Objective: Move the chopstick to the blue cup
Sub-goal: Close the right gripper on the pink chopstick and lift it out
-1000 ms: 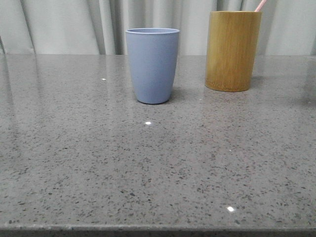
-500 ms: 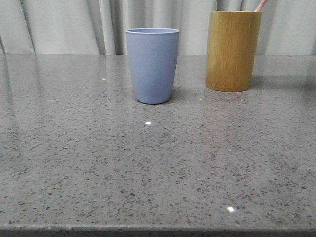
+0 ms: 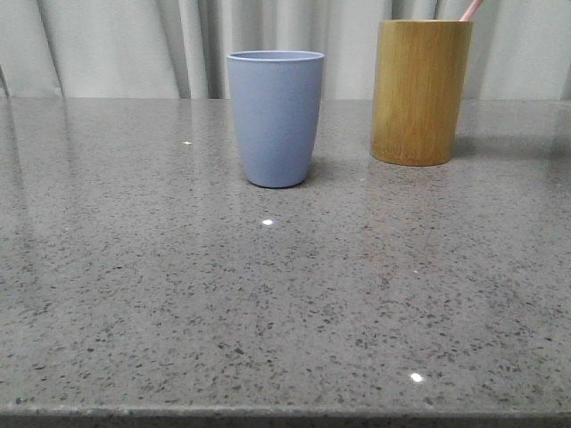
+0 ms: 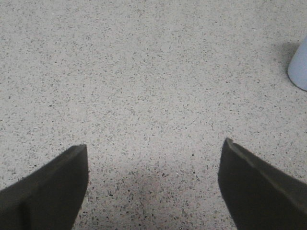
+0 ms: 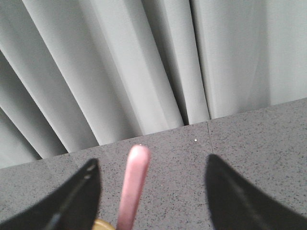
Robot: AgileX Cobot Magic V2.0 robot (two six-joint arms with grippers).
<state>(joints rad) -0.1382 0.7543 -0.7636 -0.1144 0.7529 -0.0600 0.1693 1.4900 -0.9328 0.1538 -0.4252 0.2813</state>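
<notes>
The blue cup [image 3: 275,118] stands upright on the grey table, left of the bamboo cylinder [image 3: 419,92]. A pink chopstick [image 3: 471,10] pokes out of the cylinder's top, leaning right. In the right wrist view the chopstick [image 5: 132,184] rises between the spread fingers of my right gripper [image 5: 151,165], nearer the left finger, with gaps on both sides. A sliver of the cylinder's rim [image 5: 103,224] shows below it. My left gripper [image 4: 154,148] hovers open over bare tabletop, and the blue cup's base [image 4: 299,64] sits at the frame's edge.
Pale pleated curtains [image 3: 116,45] hang behind the table's far edge. The speckled grey tabletop [image 3: 268,303] stretches wide in front of both cups.
</notes>
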